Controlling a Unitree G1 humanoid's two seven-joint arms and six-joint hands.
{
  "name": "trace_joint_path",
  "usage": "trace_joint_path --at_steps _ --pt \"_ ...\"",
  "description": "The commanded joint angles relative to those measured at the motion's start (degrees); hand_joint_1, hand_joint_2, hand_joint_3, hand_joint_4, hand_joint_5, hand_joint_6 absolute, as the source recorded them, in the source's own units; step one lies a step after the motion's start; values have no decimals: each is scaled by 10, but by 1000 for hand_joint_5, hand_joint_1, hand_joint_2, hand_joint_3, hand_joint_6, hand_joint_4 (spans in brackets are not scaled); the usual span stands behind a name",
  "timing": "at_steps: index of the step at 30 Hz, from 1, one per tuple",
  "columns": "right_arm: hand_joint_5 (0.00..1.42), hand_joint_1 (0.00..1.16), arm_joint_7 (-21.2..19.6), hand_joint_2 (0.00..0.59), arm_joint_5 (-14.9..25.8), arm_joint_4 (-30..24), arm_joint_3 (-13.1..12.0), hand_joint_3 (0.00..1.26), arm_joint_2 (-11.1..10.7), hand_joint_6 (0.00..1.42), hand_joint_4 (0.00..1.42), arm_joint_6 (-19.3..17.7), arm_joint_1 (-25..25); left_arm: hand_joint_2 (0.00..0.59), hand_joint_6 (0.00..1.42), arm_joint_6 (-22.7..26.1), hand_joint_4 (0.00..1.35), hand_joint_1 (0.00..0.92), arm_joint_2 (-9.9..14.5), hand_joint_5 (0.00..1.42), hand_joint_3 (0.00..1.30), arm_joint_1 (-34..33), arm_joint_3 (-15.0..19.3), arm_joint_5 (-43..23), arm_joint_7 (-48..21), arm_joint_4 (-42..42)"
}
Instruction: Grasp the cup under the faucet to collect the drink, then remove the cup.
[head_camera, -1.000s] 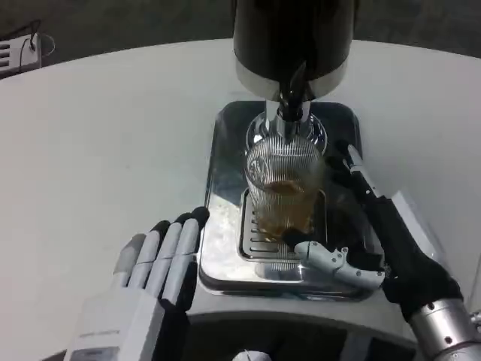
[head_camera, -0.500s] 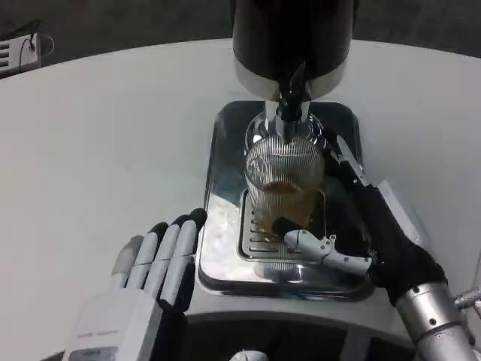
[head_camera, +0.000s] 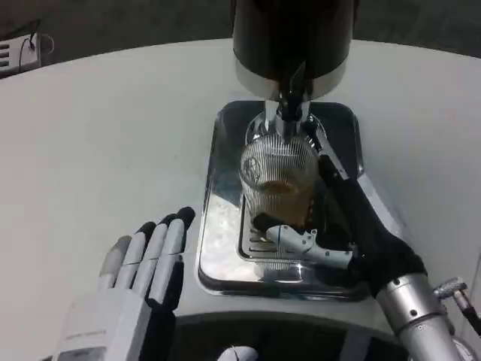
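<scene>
Fingers [head_camera: 289, 235] of the right hand [head_camera: 353, 233] curl around the cup [head_camera: 279, 177], thumb across its near side, the rest reaching behind its right side, wrapped close, though actual contact is hard to make out. One ribbed glass cup, amber drink inside, stands on the drip grille [head_camera: 259, 241] of the single steel tray [head_camera: 225, 226], directly under the faucet [head_camera: 291, 98]. One dark dispenser [head_camera: 293, 34], top cut off. Left hand [head_camera: 139, 278] is held up above the table [head_camera: 113, 135], fingers straight and together, holding nothing, well apart from the cup.
</scene>
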Motion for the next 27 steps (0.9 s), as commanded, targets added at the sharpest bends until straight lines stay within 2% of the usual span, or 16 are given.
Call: trace_joint_path --at_steps 1,11,17,27 --pt "144 658 -8 216 1 17 3 5 5 231 106 -8 -15 180 0 5 0 0 -3 0 0 9 5 -7 -7 -11" --pt "145 656 -15 217 3 60 4 5 11 231 110 -10 -47 180 0 6 0 0 -7 0 0 19 14 -8 -11 -22" --pt "145 654 -15 217 0 66 12 12 19 231 116 -9 -56 181 0 9 0 0 -12 5 0 24 18 -11 -13 -26" --pt "146 644 -11 212 6 75 11 33 27 230 129 2 -64 185 0 15 0 0 -13 10 0 24 22 -17 -15 -28"
